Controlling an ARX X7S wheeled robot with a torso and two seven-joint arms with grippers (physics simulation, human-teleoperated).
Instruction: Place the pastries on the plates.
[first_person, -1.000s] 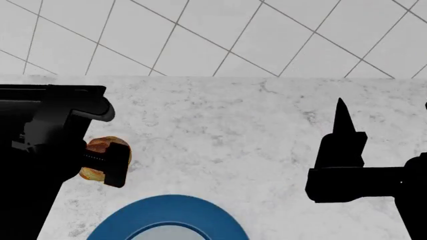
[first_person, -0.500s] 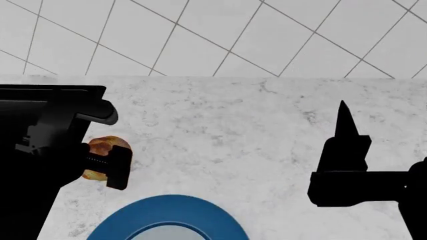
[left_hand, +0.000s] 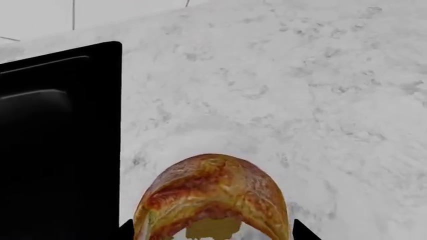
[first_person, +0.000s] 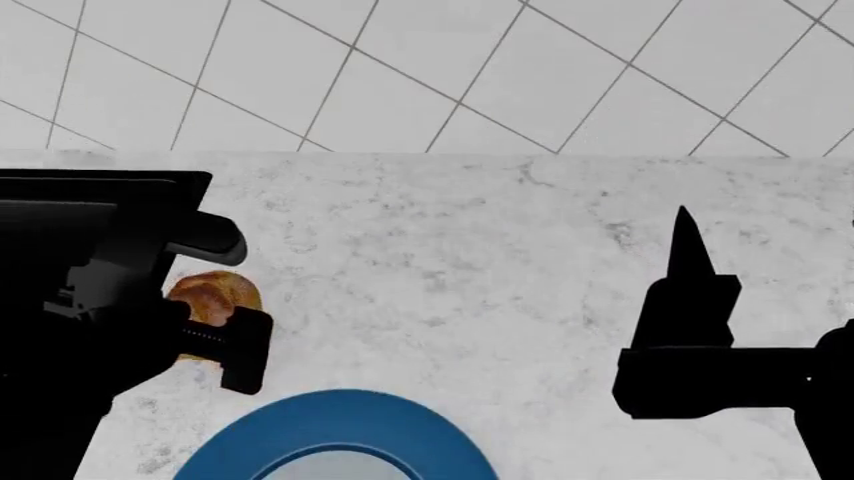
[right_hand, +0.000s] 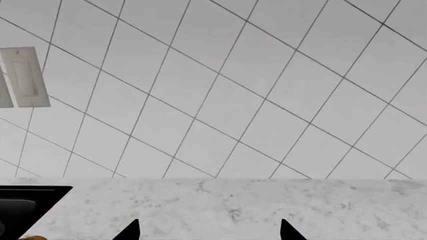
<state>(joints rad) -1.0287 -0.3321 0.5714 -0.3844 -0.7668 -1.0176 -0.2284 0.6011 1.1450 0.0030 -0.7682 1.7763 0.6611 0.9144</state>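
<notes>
The marble worktop (first_person: 467, 280) carries everything, and on it the main change is at the left. Over the last second the left tool (first_person: 220, 335) shifts toward six o'clock in the head view, nearer the blue-rimmed plate (first_person: 340, 425), and the pastry (first_person: 214, 295) between its fingers stays where it is. I judge that the carry toward the plate has not yet begun, with the release still to come.

The blue-rimmed plate shows only as an arc at six o'clock in the head view. The visible part of its rim and pale centre holds nothing. The second plate is out of sight in all views, so I cannot say what is on it.

The right tool (first_person: 685, 260) hangs at about three o'clock, barely moved since a second ago. Its wrist view shows two fingertips well apart with nothing between them, so it stands open and idle.

The pastry, golden-brown and glossy, sits at about nine o'clock. In the left wrist view the pastry (left_hand: 212, 200) lies between the two open finger tips, just clear of the black object (left_hand: 60, 135) beside it.
</notes>
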